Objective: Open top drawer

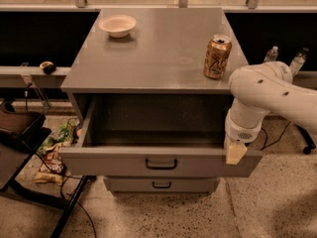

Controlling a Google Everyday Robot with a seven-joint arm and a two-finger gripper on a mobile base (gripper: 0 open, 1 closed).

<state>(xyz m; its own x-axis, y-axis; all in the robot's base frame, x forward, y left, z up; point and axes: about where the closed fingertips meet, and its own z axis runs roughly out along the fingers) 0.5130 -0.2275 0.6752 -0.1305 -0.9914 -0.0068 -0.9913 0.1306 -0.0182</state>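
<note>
The top drawer (109, 161) of the grey metal cabinet is pulled far out toward me. Its deep grey interior (153, 123) is exposed and looks empty. Its small black bar handle (161, 163) sits in the middle of the front panel. My gripper (235, 152) hangs from the white arm (262, 95) at the right end of the drawer's front panel, at its top edge. A lower, narrower drawer (161, 184) with the same black handle is shut beneath it.
On the cabinet top (158, 53) stand a white bowl (118, 25) at the back left and a gold drink can (217, 56) at the right. Snack bags (52, 155) and a black stand (20, 133) lie on the floor at left. Bottles (271, 53) stand behind at right.
</note>
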